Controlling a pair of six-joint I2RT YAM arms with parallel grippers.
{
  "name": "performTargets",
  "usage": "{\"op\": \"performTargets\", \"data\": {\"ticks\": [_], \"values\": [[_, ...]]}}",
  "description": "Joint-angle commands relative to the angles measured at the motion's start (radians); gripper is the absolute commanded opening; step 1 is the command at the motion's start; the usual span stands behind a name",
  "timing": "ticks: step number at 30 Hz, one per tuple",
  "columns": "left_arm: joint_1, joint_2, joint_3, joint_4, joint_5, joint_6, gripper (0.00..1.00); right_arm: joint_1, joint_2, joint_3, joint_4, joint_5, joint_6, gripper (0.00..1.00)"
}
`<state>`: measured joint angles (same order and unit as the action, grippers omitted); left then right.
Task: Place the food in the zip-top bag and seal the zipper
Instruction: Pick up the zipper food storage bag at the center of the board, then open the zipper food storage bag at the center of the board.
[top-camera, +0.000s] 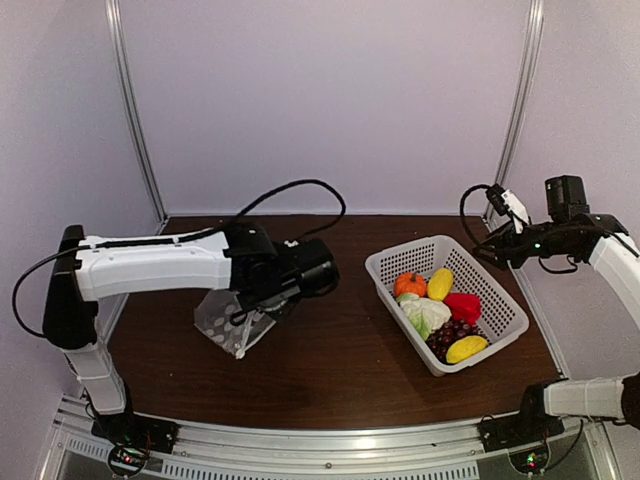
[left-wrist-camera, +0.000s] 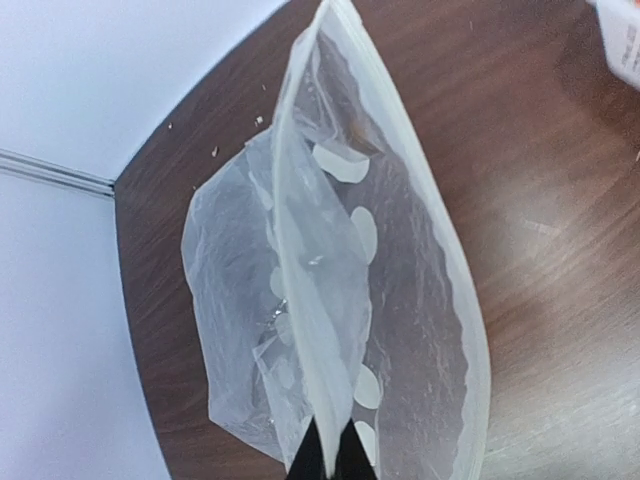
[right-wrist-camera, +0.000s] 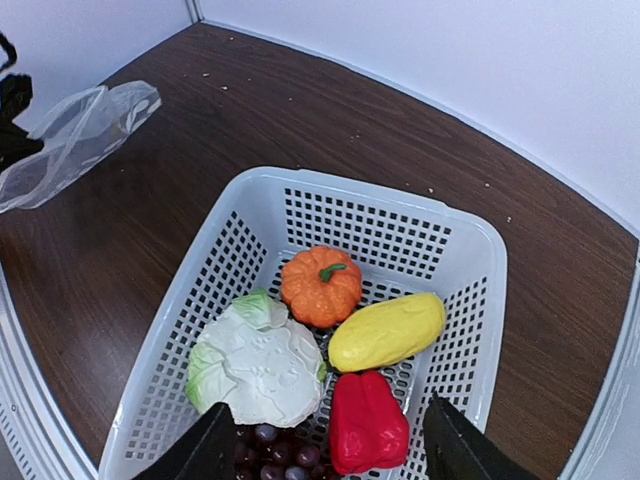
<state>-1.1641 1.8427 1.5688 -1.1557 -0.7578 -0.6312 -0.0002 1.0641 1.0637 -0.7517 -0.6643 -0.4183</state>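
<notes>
Zip-top bag (left-wrist-camera: 330, 280), surely flimsy and slippery, droops at the table's (top-camera: 340, 350) left, my left gripper (left-wrist-camera: 328, 455) pinching its mouth edge, while my right gripper (right-wrist-camera: 330, 440) hovers wide and empty over the basket (right-wrist-camera: 470, 260) of food (right-wrist-camera: 320, 285), probably light, best gripped across each piece's middle.

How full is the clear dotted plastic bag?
Empty: nothing shows inside the bag; the toy food sits in the white mesh basket.
</notes>
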Motion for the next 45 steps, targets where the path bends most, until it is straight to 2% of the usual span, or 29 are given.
{"op": "performTargets", "data": {"ticks": [1, 6, 13, 18, 22, 24, 30, 34, 36, 39, 42, 45], "values": [[0.042, -0.159, -0.063, 0.290, 0.077, 0.028, 0.00, 0.143, 0.052, 0.093, -0.028, -0.046, 0.061, 0.67], [0.071, -0.201, -0.073, 0.496, 0.095, 0.045, 0.00, 0.393, 0.201, 0.218, 0.070, -0.026, 0.126, 0.72], [0.085, -0.194, -0.062, 0.658, 0.083, -0.023, 0.00, 0.638, 0.437, 0.455, 0.242, 0.026, 0.336, 0.73], [0.084, -0.223, -0.131, 0.802, 0.119, -0.090, 0.00, 0.700, 0.581, 0.563, 0.306, 0.101, 0.483, 0.73], [0.084, -0.225, -0.136, 0.824, 0.130, -0.115, 0.00, 0.720, 0.662, 0.645, 0.303, 0.107, 0.540, 0.77], [0.084, -0.232, -0.139, 0.825, 0.134, -0.125, 0.00, 0.734, 0.684, 0.673, 0.274, 0.194, 0.543, 0.77], [0.083, -0.293, -0.204, 0.875, 0.139, -0.135, 0.00, 0.739, 0.742, 0.687, 0.206, 0.427, 0.606, 0.67], [0.082, -0.324, -0.235, 0.875, 0.117, -0.137, 0.00, 0.741, 0.740, 0.680, 0.177, 0.667, 0.638, 0.61], [0.082, -0.339, -0.256, 0.881, 0.111, -0.138, 0.00, 0.740, 0.734, 0.673, 0.180, 0.724, 0.641, 0.49], [0.081, -0.356, -0.291, 0.926, 0.123, -0.128, 0.00, 0.740, 0.740, 0.669, 0.194, 0.635, 0.617, 0.26], [0.081, -0.363, -0.316, 0.966, 0.153, -0.116, 0.00, 0.740, 0.754, 0.660, 0.238, 0.442, 0.605, 0.21], [0.078, -0.363, -0.318, 0.967, 0.166, -0.103, 0.00, 0.749, 0.756, 0.651, 0.267, 0.386, 0.611, 0.19]]}}
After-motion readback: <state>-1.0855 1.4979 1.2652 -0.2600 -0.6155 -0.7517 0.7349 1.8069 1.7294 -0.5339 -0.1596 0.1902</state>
